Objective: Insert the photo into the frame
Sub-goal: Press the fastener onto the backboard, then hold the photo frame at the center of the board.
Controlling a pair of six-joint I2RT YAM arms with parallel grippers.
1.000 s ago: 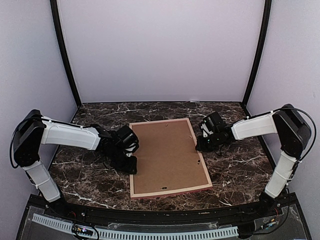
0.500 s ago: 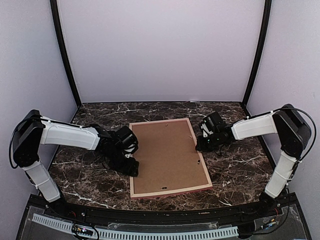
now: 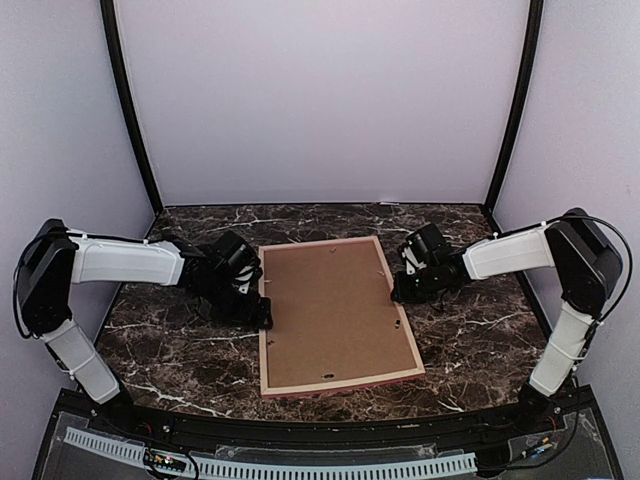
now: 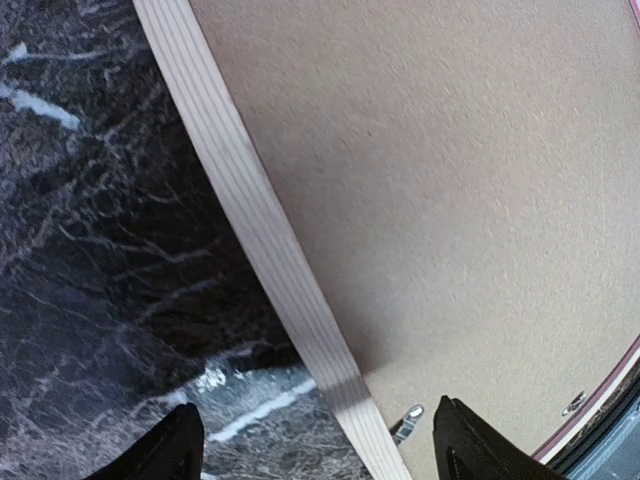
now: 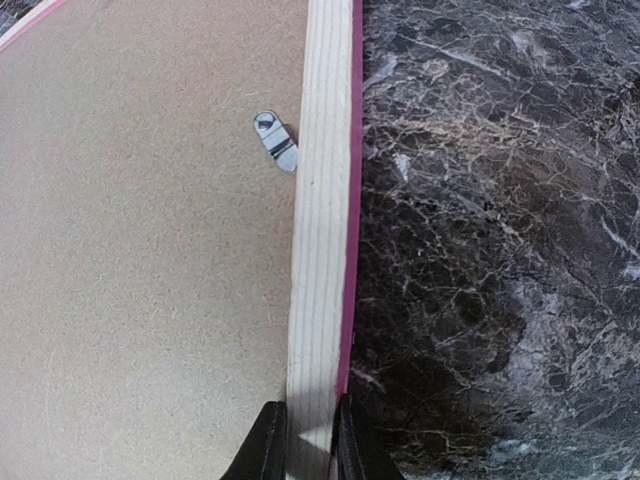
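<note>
The frame (image 3: 340,382) lies face down on the table, its pale wood back up and pink showing at its edges. The brown backing board (image 3: 335,310) sits inside it. The photo is hidden. My left gripper (image 3: 262,312) is open at the frame's left rail (image 4: 270,250), one fingertip (image 4: 175,450) over the table and the other over the backing board (image 4: 450,180). My right gripper (image 3: 396,290) is shut on the frame's right rail (image 5: 320,200), its jaws pinching the wood from both sides (image 5: 307,440).
The dark marble table (image 3: 470,340) reaches to the enclosure walls on the back, left and right. Small metal turn clips sit on the backing board by the rails: one in the left wrist view (image 4: 405,422), one in the right wrist view (image 5: 275,140).
My left gripper has moved back along the frame's left rail, away from the near edge. The right gripper and the frame have not moved.
</note>
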